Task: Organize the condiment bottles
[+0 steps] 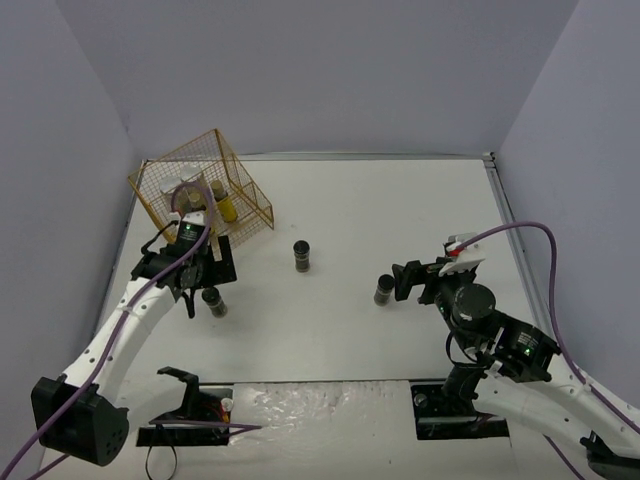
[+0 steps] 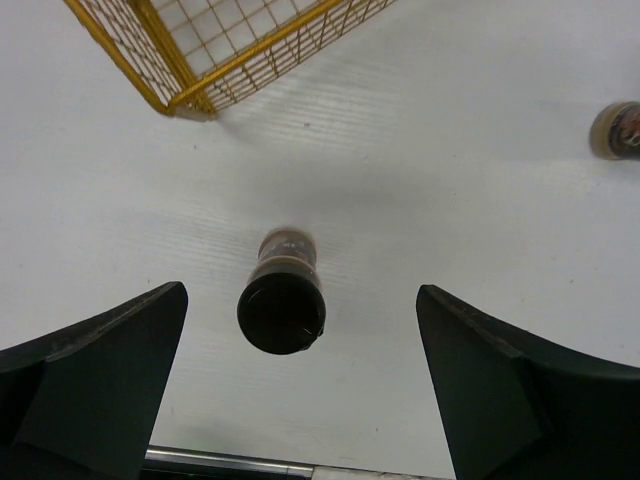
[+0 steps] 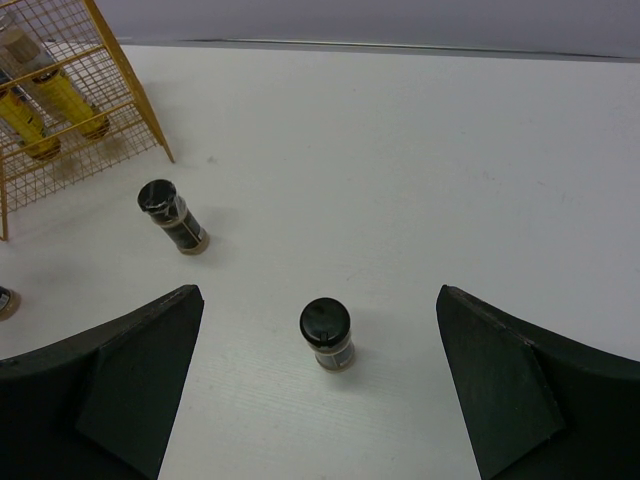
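Three short dark black-capped jars stand upright on the white table (image 1: 400,210). One jar (image 1: 214,301) (image 2: 282,300) sits directly under my left gripper (image 1: 205,285) (image 2: 302,330), whose fingers stand wide open on either side without touching it. A second jar (image 1: 384,290) (image 3: 327,333) stands just ahead of my right gripper (image 1: 398,283) (image 3: 320,300), also wide open and holding nothing. The third jar (image 1: 302,256) (image 3: 172,215) stands mid-table. Two slim yellow bottles (image 1: 225,203) (image 3: 60,100) stand inside the gold wire rack (image 1: 200,185).
The rack (image 2: 230,50) (image 3: 120,110) stands tilted at the back left, close to the left wall and just beyond my left gripper. Grey walls enclose the table on three sides. Both arm bases sit at the near edge.
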